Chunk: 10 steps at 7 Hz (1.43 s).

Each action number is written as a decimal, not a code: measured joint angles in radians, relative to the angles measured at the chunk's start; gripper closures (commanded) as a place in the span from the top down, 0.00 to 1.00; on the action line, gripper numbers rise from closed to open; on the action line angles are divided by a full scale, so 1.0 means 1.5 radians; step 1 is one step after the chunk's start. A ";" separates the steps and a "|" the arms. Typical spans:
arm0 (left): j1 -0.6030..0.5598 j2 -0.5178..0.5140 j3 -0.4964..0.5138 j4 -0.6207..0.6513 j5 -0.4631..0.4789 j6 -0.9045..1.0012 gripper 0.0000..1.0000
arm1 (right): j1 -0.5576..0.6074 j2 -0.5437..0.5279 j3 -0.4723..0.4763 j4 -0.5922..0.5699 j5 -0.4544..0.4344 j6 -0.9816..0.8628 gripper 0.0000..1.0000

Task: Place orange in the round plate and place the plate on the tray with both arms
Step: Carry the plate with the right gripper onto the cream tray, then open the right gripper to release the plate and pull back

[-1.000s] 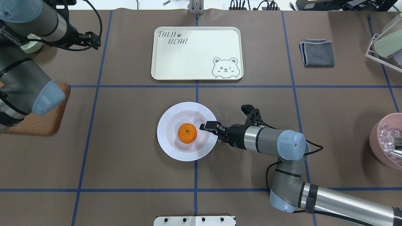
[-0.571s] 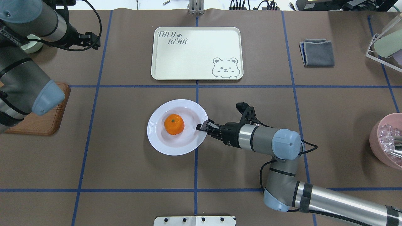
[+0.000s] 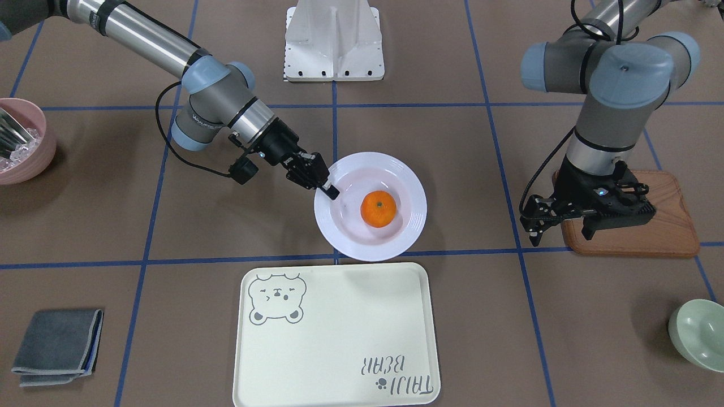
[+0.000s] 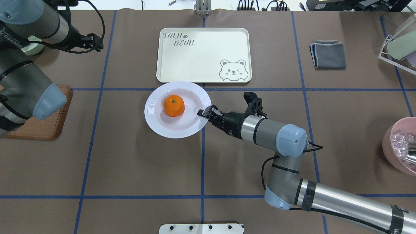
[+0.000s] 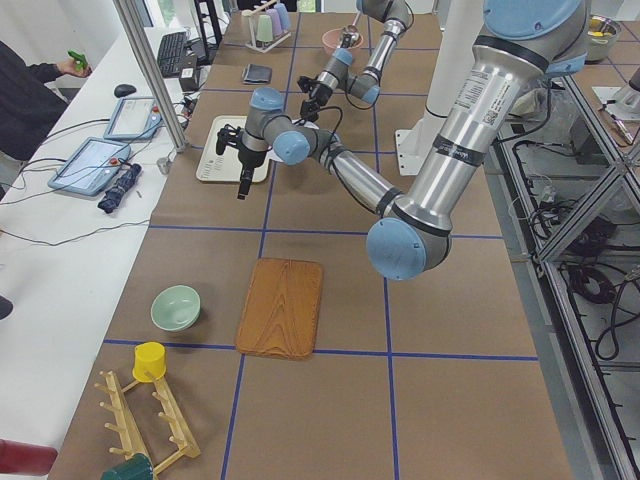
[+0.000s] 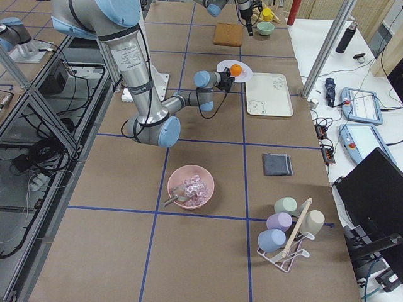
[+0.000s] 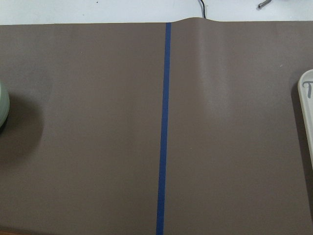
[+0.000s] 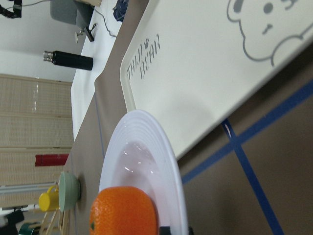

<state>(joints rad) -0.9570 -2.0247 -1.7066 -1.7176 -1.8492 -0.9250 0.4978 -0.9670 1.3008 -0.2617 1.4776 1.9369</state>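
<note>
Right gripper (image 4: pixel 203 113) low, jaws clamped; left gripper (image 5: pixel 243 183) raised, pointing down.

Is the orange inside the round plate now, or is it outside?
Inside. The orange sits in the hollow of the round plate, white rim showing all around it.

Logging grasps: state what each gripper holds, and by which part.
Right gripper pinches the round plate by its rim; left gripper holds nothing.

One orange (image 4: pixel 174 105), one round plate (image 4: pixel 155 121), one tray (image 4: pixel 201 53), two arms (image 4: pixel 260 128).
</note>
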 measured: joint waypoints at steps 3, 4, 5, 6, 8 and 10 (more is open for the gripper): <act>0.001 0.001 0.001 0.001 0.000 0.000 0.98 | 0.070 0.114 -0.132 -0.117 0.001 0.032 0.00; 0.001 0.001 0.001 0.001 0.000 -0.001 0.98 | 0.076 0.135 -0.178 -0.125 0.001 0.033 0.00; 0.001 0.001 0.001 0.001 0.000 -0.003 0.98 | 0.079 0.147 -0.203 -0.127 0.001 0.033 0.00; 0.001 0.001 0.001 0.002 0.000 -0.005 0.98 | 0.080 0.151 -0.215 -0.129 0.001 0.033 0.00; 0.001 0.008 0.000 0.001 0.000 -0.006 0.98 | 0.095 0.152 -0.221 -0.133 0.014 0.032 1.00; 0.001 0.012 0.002 0.001 0.000 -0.004 0.98 | 0.144 0.136 -0.196 -0.160 0.102 -0.025 1.00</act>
<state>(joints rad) -0.9559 -2.0059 -1.7040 -1.7164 -1.8484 -0.9316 0.7139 -0.7624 1.0062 -0.5022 1.6304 1.8990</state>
